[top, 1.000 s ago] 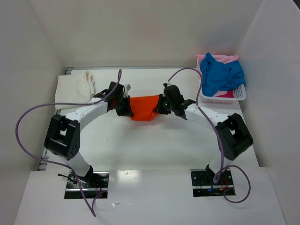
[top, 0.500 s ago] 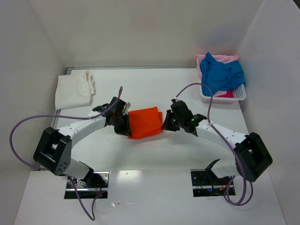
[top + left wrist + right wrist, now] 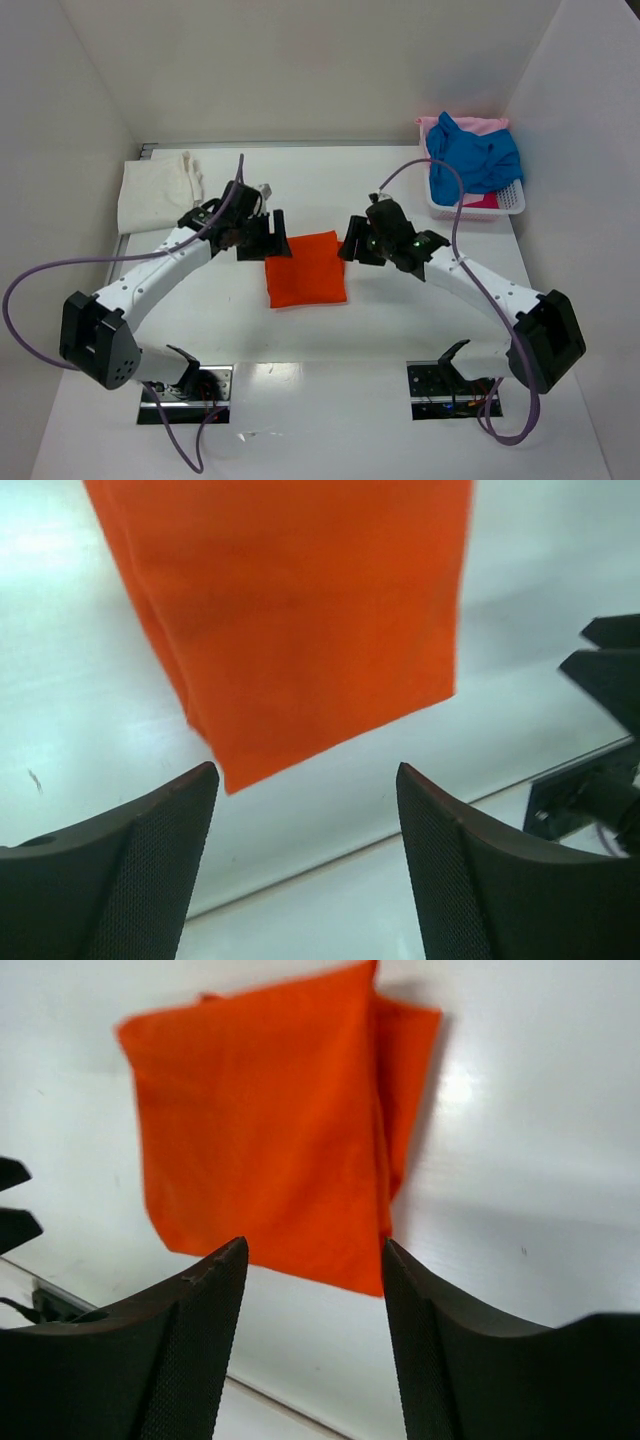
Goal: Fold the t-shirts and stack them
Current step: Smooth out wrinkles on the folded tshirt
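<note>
While left claw (image 3: pixel 278 238) and right claw (image 3: pixel 347 241) gape empty, basket (image 3: pixel 506 208) holding blue tee (image 3: pixel 475 160), pink tee (image 3: pixel 488 124)

Orange tee (image 3: pixel 306 268), blue tee (image 3: pixel 475 160), cream tee (image 3: pixel 155 193)

Left arm (image 3: pixel 150 278) and right arm (image 3: pixel 480 285): white shells, black joint housings, purple cable (image 3: pixel 459 210) looping off each, black left claw (image 3: pixel 272 237) and right claw (image 3: pixel 352 241), mesh-textured fingers (image 3: pixel 130 880).
</note>
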{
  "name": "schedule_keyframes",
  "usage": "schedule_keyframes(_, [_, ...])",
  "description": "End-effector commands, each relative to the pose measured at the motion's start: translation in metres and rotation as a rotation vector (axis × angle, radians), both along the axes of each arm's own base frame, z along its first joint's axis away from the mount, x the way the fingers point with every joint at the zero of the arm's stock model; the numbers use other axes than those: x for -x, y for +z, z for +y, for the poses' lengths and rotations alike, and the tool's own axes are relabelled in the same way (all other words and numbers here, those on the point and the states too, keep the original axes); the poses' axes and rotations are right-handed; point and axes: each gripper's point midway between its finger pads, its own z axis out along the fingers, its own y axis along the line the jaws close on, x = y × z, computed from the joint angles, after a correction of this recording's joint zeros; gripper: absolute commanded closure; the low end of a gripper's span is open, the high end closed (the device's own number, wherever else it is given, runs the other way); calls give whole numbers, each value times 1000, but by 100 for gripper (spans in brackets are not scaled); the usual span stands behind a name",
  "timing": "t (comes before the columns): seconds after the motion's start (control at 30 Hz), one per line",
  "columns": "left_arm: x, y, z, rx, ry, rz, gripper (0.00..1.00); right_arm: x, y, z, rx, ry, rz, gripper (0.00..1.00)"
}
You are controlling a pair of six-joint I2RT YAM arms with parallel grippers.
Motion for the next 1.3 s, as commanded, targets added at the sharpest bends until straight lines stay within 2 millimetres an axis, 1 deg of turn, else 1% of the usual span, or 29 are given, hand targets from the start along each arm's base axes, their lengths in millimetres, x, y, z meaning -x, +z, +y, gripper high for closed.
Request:
schedule_keyframes(0.0, [-33, 8, 10, -32, 48, -82, 18, -32, 38, 11, -32, 5, -147, 37])
schedule_keyframes(0.03, [-40, 5, 14, -41, 69, -91, 18, -35, 33, 14, -29, 6, -143, 35])
schedule_keyframes(0.07, [-49, 4, 12, -41, 77, -112, 18, -43, 37, 19, -36, 11, -167, 35])
schedule_keyframes(0.1, [-57, -7, 17, -66, 88, -103, 18, -50, 29, 23, -19, 20, -160, 34])
schedule_keyframes(0.13, [-60, -11, 16, -68, 89, -100, 21, -53, 22, 25, -13, 20, -151, 34])
schedule_keyframes(0.17, [-71, -13, 21, -63, 113, -111, 22, -57, 22, 29, -16, 20, -156, 34])
schedule_keyframes(0.2, [-73, -23, 18, -63, 106, -89, 25, -62, 20, 32, -17, 25, -169, 38])
schedule_keyframes(0.23, [-77, -25, 17, -46, 94, -87, 31, -65, 14, 34, -14, 26, -165, 48])
schedule_keyframes(0.27, [-83, -26, 15, -38, 94, -105, 50, -68, 14, 36, -20, 25, -173, 55])
schedule_keyframes(0.3, [-86, -32, 14, -41, 94, -97, 61, -73, 20, 40, -38, 24, -200, 62])
schedule_keyframes(0.33, [-91, -31, 12, -36, 94, -108, 70, -80, 17, 39, -37, 15, -199, 78])
schedule_keyframes(0.37, [-93, -34, 11, -37, 94, -105, 79, -81, 15, 41, -42, 9, -195, 84])
schedule_keyframes(0.4, [-99, -36, 9, -35, 94, -111, 91, -86, 18, 42, -42, 2, -204, 88])
schedule_keyframes(0.43, [-104, -34, 7, -32, 95, -116, 97, -88, 14, 43, -39, 2, -201, 94])
schedule_keyframes(0.47, [-106, -34, 4, -23, 87, -111, 100, -91, 9, 46, -33, 2, -192, 95])
schedule_keyframes(0.5, [-108, -39, 3, -32, 79, -104, 100, -93, 10, 49, -40, 11, -189, 95])
schedule_keyframes(0.6, [-113, -39, -1, -18, 73, -113, 100, -93, 1, 55, -53, 25, -168, 99])
schedule_keyframes(0.67, [-116, -47, 2, -14, 90, -109, 100, -94, -5, 56, -53, 25, -168, 100])
schedule_keyframes(0.7, [-113, -56, 3, -22, 90, -89, 100, -93, -17, 56, -47, 21, -146, 100])
schedule_keyframes(0.8, [-114, -76, 2, -32, 96, -53, 100, -92, -36, 57, -27, 28, -106, 100])
schedule_keyframes(0.9, [-108, -96, 4, -41, 109, -7, 100, -86, -54, 51, -11, 10, -71, 100])
schedule_keyframes(0.93, [-109, -99, 6, -51, 127, -8, 100, -89, -53, 51, -12, 1, -83, 100])
schedule_keyframes(0.97, [-110, -101, 6, -48, 129, -19, 100, -88, -58, 46, 9, -16, -81, 100])
schedule_keyframes(1.0, [-111, -105, 8, -58, 133, -13, 100, -90, -57, 45, 10, -24, -92, 100])
schedule_keyframes(1.03, [-112, -105, 7, -56, 134, -19, 100, -91, -62, 43, 21, -31, -88, 100])
schedule_keyframes(1.07, [-112, -113, 9, -69, 138, -6, 100, -92, -67, 42, 34, -38, -81, 100])
schedule_keyframes(1.1, [-112, -114, 9, -71, 139, -4, 100, -92, -68, 42, 35, -39, -80, 100])
schedule_keyframes(1.13, [-114, -117, 10, -80, 143, -1, 100, -89, -76, 40, 46, -38, -65, 100])
schedule_keyframes(1.27, [-117, -125, 15, -96, 150, 3, 100, -92, -88, 42, 48, -43, -53, 100])
